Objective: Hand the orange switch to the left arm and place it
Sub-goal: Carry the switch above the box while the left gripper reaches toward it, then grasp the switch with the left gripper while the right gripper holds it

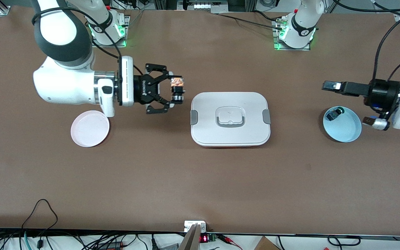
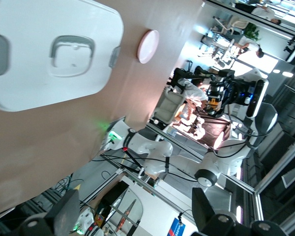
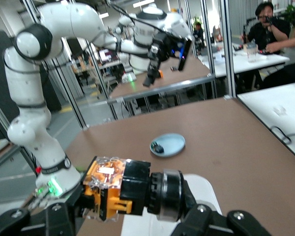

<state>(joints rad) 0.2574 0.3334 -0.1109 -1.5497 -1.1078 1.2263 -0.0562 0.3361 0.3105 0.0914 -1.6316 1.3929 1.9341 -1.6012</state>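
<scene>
My right gripper [image 1: 177, 89] is shut on the orange switch [image 1: 177, 86], a small black part with a clear orange cap, and holds it in the air just off the box's end toward the right arm. The switch shows large at the bottom of the right wrist view [image 3: 120, 191]. The white lidded box [image 1: 230, 119] lies mid-table and also shows in the left wrist view [image 2: 54, 54]. My left gripper [image 1: 329, 85] is open and empty, up in the air over the table just beyond the blue plate's rim, pointing toward the box. Its fingers [image 2: 64, 212] stand wide apart.
A blue plate [image 1: 342, 124] toward the left arm's end holds a small black part with a green cap [image 1: 334, 114]. A pink plate [image 1: 90, 128] lies toward the right arm's end, under the right arm's wrist. Cables run along the table edge nearest the front camera.
</scene>
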